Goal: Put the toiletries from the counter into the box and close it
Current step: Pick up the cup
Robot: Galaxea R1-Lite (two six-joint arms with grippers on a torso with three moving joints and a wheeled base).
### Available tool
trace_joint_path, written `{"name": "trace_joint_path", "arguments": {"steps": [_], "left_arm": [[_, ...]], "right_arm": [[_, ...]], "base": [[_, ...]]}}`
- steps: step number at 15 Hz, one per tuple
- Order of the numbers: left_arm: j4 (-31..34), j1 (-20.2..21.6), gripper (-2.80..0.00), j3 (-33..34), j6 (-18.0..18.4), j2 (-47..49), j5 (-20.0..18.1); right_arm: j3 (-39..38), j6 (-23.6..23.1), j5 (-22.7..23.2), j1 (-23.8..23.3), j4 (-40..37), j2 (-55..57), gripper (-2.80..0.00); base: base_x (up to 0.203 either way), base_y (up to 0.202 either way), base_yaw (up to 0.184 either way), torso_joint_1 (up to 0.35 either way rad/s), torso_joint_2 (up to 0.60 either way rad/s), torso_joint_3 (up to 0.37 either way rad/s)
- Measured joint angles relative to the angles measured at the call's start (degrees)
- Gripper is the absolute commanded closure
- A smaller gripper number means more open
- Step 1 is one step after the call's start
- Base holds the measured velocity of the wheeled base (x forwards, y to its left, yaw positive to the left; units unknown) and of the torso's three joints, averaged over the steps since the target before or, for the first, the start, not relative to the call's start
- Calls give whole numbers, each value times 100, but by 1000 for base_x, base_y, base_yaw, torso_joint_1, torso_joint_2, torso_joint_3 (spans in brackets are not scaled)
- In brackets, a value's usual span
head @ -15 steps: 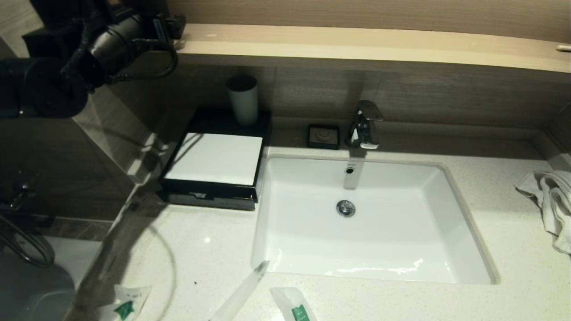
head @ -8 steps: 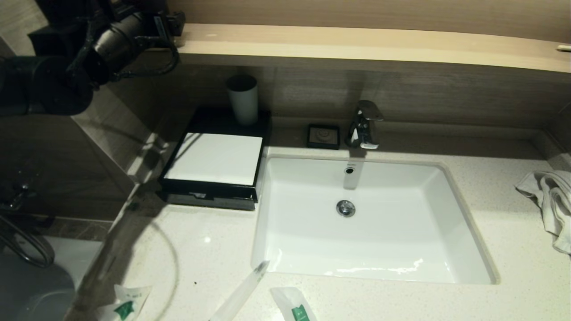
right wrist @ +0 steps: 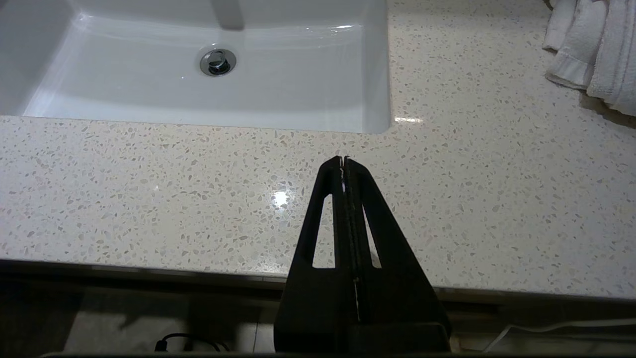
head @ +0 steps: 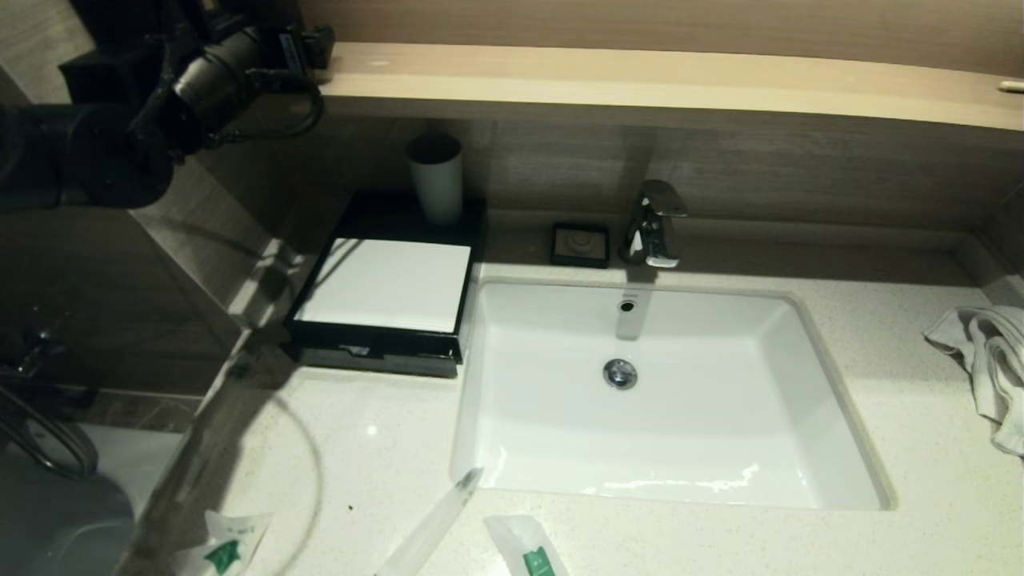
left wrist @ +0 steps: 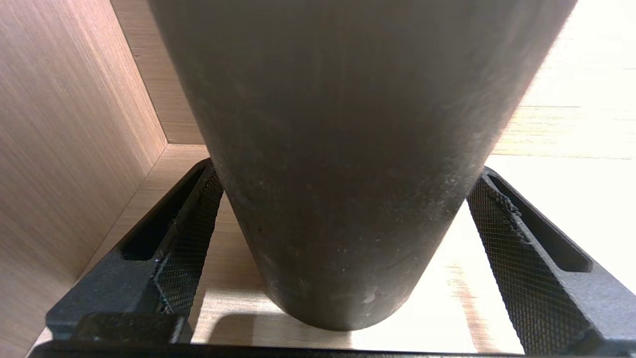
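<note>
My left gripper (left wrist: 343,233) sits up on the wooden shelf (head: 640,80), its fingers wide apart either side of a black cup (left wrist: 343,149) without touching it. The box (head: 384,288) rests closed left of the sink (head: 808,376); the toiletries (head: 228,544) lie along the tabletop's (head: 360,448) front edge. My right gripper (right wrist: 344,161) hangs together above the tabletop's near edge

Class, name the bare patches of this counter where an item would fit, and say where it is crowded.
Bare: counter between sink and towel, and the stretch between box and sachets. Crowded: the front edge, with sachets and stick.
</note>
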State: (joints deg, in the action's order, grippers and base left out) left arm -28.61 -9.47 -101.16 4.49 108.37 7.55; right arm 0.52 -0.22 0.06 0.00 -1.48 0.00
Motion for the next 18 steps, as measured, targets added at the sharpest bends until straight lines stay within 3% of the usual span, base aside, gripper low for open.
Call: {"name": "trace_joint_path", "arguments": {"steps": [3,10,11,18], "left_arm": [[-5,9,-280,-249,15,131,179],[11,16,-280,-334,15,205,210],[12,16,0,-337,15,195,215],[23,13,0,-337,15,122,215]], "right_arm": [[0,-2,-2,0,-1,0,0],[0,-2,2,0,0,0,0],[0,0,-1,0,-1,0,0],[0,-1,-4,0,-1,0,0]], "base": [[0,0,0,0,0,0],[0,0,0,0,0,0],[0,0,0,0,0,0],[0,0,0,0,0,0]]}}
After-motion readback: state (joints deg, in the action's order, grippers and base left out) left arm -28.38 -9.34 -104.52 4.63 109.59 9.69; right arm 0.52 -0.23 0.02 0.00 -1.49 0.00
